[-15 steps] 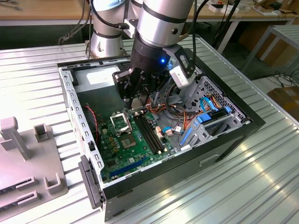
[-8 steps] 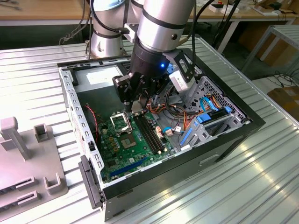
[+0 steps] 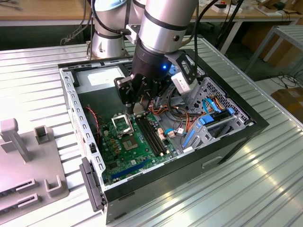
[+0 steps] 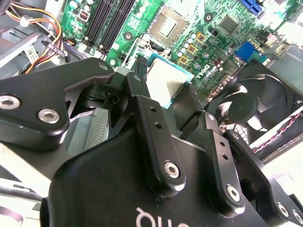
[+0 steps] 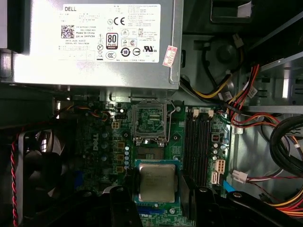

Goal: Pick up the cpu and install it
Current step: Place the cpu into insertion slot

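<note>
My gripper (image 5: 157,185) is shut on the cpu (image 5: 157,182), a small square chip with a silver-grey top and a green rim. Black fingers (image 5: 186,187) press its two opposite edges. In the second wrist view the cpu (image 4: 163,81) sits level between the same fingers (image 4: 138,85). It hangs above the green motherboard (image 3: 142,151), apart from it. The open socket (image 5: 150,152) lies just past the chip, its hinged frame (image 5: 150,118) flipped back. In the exterior view the gripper (image 3: 134,109) hovers inside the open computer case, over the socket (image 3: 129,142).
A grey power supply (image 5: 99,42) fills the case's back. A black fan (image 4: 258,106) stands beside the socket, and memory slots (image 5: 201,142) run along its other side. Coloured cables (image 5: 236,104) and blue drive brackets (image 3: 213,118) crowd the exterior view's right. A grey fixture (image 3: 28,161) sits outside the case.
</note>
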